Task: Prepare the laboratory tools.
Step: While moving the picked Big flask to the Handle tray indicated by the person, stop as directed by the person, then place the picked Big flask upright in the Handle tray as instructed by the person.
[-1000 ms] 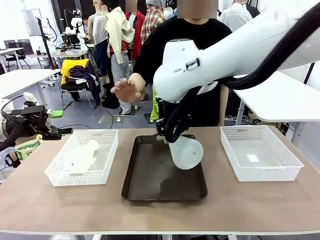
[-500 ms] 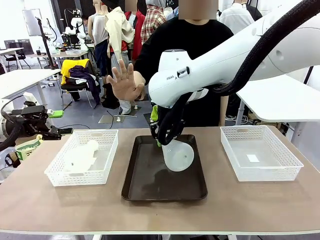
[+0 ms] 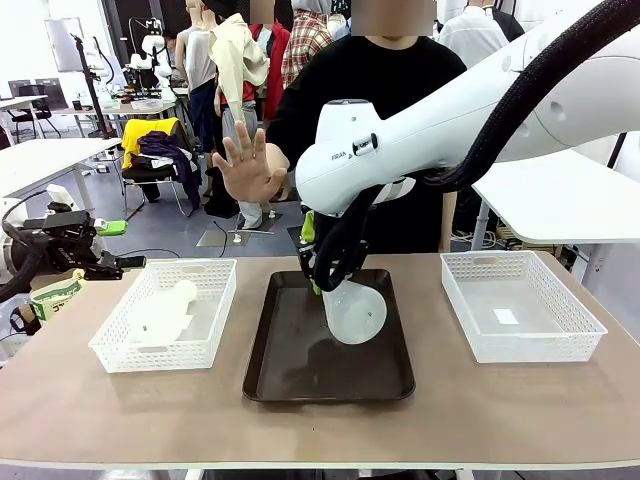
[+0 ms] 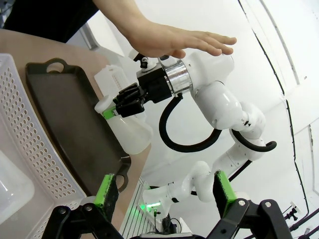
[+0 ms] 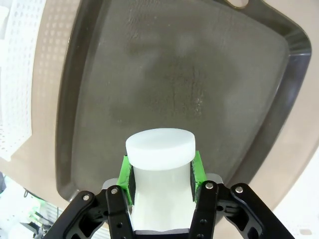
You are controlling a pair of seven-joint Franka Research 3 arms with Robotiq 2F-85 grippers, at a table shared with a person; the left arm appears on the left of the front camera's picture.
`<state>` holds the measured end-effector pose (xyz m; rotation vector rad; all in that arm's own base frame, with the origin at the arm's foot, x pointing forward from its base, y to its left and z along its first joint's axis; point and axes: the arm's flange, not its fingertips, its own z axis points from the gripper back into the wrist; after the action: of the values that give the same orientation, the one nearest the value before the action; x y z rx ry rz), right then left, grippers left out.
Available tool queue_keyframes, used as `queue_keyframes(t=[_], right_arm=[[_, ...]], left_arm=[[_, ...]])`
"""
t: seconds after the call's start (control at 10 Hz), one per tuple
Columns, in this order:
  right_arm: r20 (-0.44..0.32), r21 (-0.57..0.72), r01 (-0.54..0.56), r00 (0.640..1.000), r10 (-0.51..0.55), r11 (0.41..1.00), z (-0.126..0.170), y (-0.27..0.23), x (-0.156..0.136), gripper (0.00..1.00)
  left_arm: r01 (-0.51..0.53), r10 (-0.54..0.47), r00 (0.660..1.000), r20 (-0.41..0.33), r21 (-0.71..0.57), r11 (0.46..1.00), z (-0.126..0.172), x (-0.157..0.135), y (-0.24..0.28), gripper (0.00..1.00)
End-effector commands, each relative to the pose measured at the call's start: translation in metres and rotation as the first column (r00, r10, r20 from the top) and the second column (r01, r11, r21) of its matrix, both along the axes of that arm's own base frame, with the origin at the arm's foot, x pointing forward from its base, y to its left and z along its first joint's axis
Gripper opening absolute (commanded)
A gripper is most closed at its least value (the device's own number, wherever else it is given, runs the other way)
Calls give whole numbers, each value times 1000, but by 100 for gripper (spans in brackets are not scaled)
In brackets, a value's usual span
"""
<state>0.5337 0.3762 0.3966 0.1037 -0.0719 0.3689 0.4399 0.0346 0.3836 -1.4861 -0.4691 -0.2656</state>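
one flask (image 3: 356,313) tight in the right end effector (image 5: 160,174) above the tray (image 3: 288,382), left end effector (image 4: 164,190) wide open

You're working at a light tan surface (image 3: 90,420) in a bright, open room with a grey floor (image 3: 180,225). Off to your left stands a white table (image 3: 45,160). Beyond it is a chair (image 3: 150,172) draped with yellow and dark clothing. Farther back, another table (image 3: 150,104) carries clutter, and dark chairs (image 3: 30,95) sit by a pale, washed-out wall (image 3: 20,40). On your right, a second white table (image 3: 560,195) stands just behind the surface. The light is bright and even.
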Motion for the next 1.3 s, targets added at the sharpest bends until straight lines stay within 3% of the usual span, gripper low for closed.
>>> queue_keyframes(t=[0.0,1.2], right_arm=[[4,-5,-5,1000,5,1000,0,-2,1,0],[4,-5,-5,1000,5,1000,0,-2,1,0]], left_arm=[[-2,2,1000,18,1,1000,0,0,1,100],[-2,2,1000,18,1,1000,0,0,1,100]])
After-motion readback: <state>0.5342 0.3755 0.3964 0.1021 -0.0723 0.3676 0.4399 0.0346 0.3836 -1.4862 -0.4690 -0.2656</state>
